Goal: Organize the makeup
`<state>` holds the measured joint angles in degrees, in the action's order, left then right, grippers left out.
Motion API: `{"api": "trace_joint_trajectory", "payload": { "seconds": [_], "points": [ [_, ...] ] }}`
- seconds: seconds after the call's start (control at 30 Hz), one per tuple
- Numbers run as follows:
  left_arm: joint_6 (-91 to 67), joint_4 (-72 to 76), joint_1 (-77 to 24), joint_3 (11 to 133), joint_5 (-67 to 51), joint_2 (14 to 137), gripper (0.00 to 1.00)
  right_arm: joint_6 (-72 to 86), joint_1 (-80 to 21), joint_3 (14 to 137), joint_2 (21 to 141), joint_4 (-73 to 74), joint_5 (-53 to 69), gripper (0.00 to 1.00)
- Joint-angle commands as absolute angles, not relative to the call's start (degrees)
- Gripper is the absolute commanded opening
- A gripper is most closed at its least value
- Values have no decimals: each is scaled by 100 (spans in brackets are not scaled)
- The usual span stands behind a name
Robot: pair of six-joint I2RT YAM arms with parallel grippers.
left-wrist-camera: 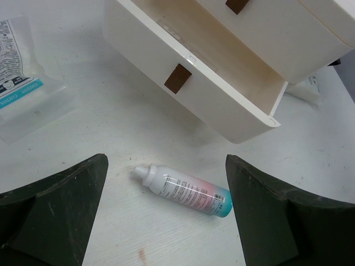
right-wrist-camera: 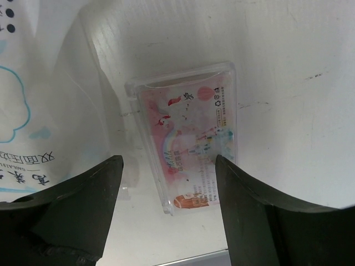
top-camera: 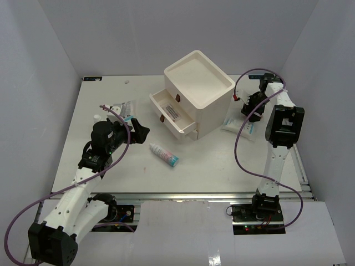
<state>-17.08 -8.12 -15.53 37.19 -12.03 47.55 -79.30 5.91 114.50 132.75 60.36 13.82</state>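
- The tube [top-camera: 164, 154] lies flat on the table [top-camera: 222, 166], just in front of the open drawer [top-camera: 171, 113] of the drawer box [top-camera: 195, 91] and apart from it.
- In the top view its long axis runs diagonally. The white end points up-left toward the left gripper [top-camera: 142, 131]. The teal end points down-right toward the near edge.
- The left gripper jaws are spread wide and hold nothing. In the left wrist view the tube shows between the two fingers [left-wrist-camera: 61, 210], and is not in contact with them.
- A blue-printed sachet [left-wrist-camera: 22, 83] lies flat to the left of the tube, well apart.
- The right gripper [right-wrist-camera: 168, 160] is to the right of the drawer box with its jaws apart.
- A pink-printed clear pack [right-wrist-camera: 191, 133] lies flat below the right gripper, its long axis along the gap between the fingers. Whether the fingers touch it cannot be told.
- A white packet [right-wrist-camera: 33, 111] with blue print lies just beside the pack.
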Motion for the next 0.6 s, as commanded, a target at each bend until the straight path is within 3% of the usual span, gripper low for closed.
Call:
{"api": "trace_joint_trajectory", "payload": {
  "seconds": [0.0, 0.27, 0.57],
  "points": [
    [-1729, -741, -1529, 3712, -1283, 4582, 98, -7547, 615, 11426, 13155, 5933, 1347, 78],
    [-1723, -744, -1529, 3709, -1277, 4576, 98, -7672, 642, 11531, 13131, 5555, 1266, 90],
    [-1723, -722, -1529, 3708, -1299, 4630, 98, -7888, 642, 11458, 12815, 5451, 1487, 94]
  ]
}}
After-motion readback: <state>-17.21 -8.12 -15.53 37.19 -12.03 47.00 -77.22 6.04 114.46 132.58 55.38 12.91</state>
